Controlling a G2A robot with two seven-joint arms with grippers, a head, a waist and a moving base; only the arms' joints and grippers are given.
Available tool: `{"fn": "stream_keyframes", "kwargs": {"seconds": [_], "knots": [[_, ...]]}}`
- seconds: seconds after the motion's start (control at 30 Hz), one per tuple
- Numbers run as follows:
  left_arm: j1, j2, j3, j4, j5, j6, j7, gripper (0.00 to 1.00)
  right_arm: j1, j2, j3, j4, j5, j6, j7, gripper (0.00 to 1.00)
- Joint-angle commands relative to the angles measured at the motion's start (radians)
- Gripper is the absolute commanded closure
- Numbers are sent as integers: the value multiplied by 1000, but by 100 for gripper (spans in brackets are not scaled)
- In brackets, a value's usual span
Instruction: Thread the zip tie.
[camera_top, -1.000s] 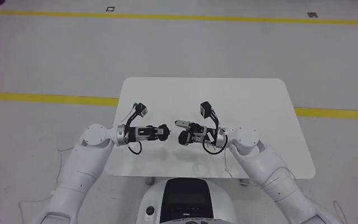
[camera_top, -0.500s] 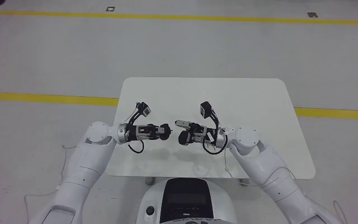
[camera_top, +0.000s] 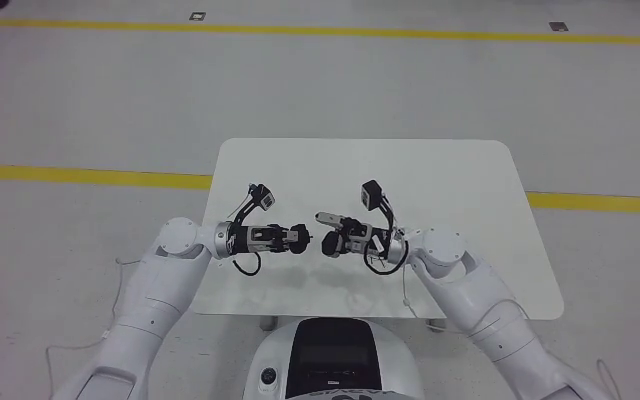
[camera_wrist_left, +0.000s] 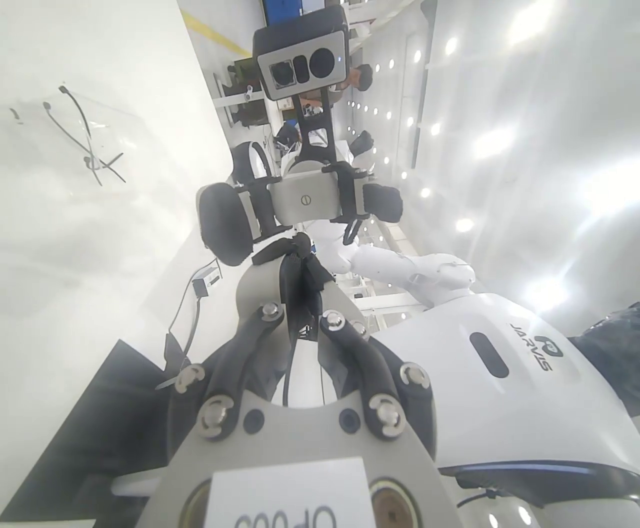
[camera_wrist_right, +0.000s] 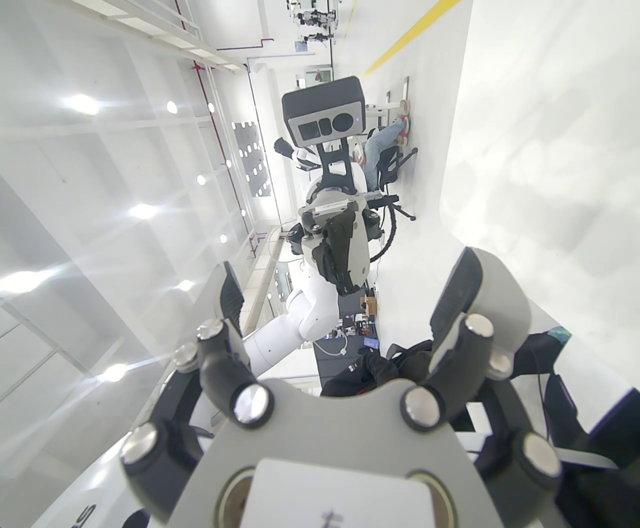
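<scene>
A clear bag on the tabletop holds loose zip ties, at least three; the exact count is unclear. The left gripper is pinched shut on one black zip tie. It faces the right gripper, which is spread wide and empty.

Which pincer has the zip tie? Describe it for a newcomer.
Over the white table's near half, two arms point tip to tip. The left pincer is the one pinched shut on a black zip tie; the right pincer facing it gapes wide and empty.
</scene>
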Motion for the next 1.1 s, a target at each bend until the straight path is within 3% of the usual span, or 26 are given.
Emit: {"fn": "stream_keyframes", "kwargs": {"seconds": [0.0,0.33,0.63,0.73,1.07], "knots": [[0,0,0,0,0,0,0,100,-3,6,23,2,2,2,22,0],[0,0,0,0,0,0,0,100,-29,41,150,22,48,-5,184,0],[0,0,0,0,0,0,0,100,-28,47,151,16,23,1,216,0],[12,-1,20,-16,1,14,40,100,-28,47,151,16,23,1,216,0],[3,-1,61,-16,-18,0,62,100,-28,47,151,16,23,1,216,0]]}}
